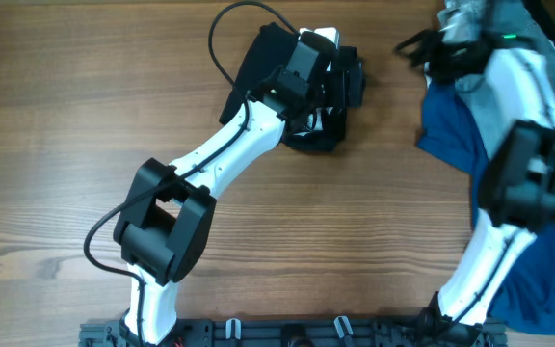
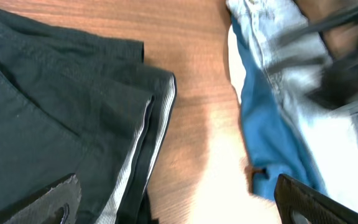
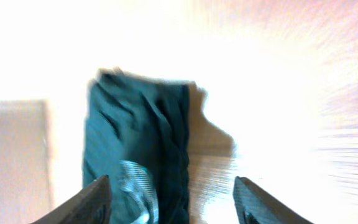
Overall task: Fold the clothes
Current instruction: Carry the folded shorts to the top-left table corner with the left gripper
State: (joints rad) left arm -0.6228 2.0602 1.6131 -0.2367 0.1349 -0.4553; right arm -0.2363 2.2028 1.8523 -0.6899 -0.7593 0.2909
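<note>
The black shorts [image 1: 256, 63] lie bunched and partly folded at the far middle of the table. My left gripper [image 1: 340, 89] hovers over their right part, open and empty. In the left wrist view the shorts [image 2: 36, 112] fill the left side, layered, with a pale lining strip along the edge; the left fingers [image 2: 185, 208] are spread wide with bare wood between them. My right gripper [image 1: 417, 48] is at the far right, open and empty. In the right wrist view the shorts [image 3: 135, 137] lie ahead of the open fingers [image 3: 176, 202].
A royal-blue garment [image 1: 451, 125] lies at the right under the right arm, with light-blue denim shorts [image 1: 465, 17] at the far right edge. Both show in the left wrist view, blue [image 2: 263, 124] and denim [image 2: 319, 134]. The wooden table [image 1: 85, 145] is bare at left.
</note>
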